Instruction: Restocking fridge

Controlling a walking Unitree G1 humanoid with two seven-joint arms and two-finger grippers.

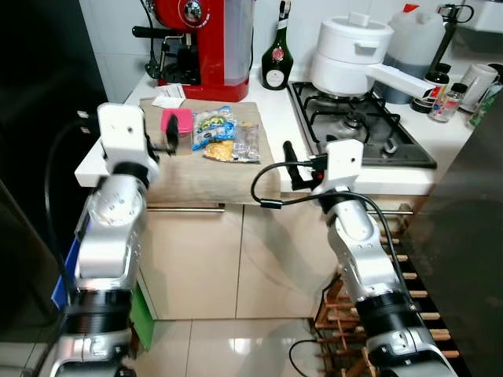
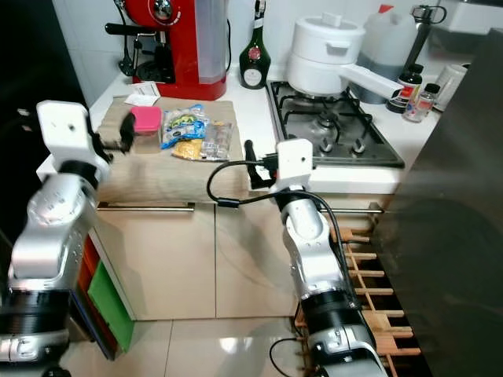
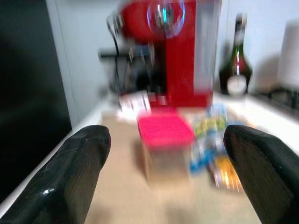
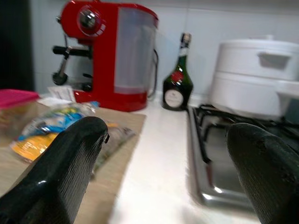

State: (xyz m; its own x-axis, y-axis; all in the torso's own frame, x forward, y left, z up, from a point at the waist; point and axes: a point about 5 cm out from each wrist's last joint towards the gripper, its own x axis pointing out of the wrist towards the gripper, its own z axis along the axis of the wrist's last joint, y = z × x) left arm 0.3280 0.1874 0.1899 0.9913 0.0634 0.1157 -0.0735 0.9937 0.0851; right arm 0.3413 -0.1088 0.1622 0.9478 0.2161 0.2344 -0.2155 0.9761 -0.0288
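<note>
A clear container with a pink lid (image 1: 178, 126) stands on a wooden board (image 1: 196, 179) on the counter. Beside it lie a blue-green food packet (image 1: 214, 126) and a yellow-and-clear packet (image 1: 234, 148). My left gripper (image 1: 169, 137) hovers just in front of the container; in the left wrist view its fingers (image 3: 84, 154) stand wide open with the container (image 3: 164, 145) centred between them, not touching. My right gripper (image 1: 292, 161) is over the counter edge, right of the board, open and holding nothing (image 4: 166, 133). The packets (image 4: 51, 128) lie to its side.
A red coffee machine (image 1: 206, 39), a green bottle (image 1: 275, 59) and a white pot (image 1: 350, 51) on the gas hob (image 1: 357, 122) line the back. A dark appliance front (image 1: 31, 118) rises at left, a dark panel (image 1: 471, 236) at right, and a wooden rack (image 1: 346, 306) stands below.
</note>
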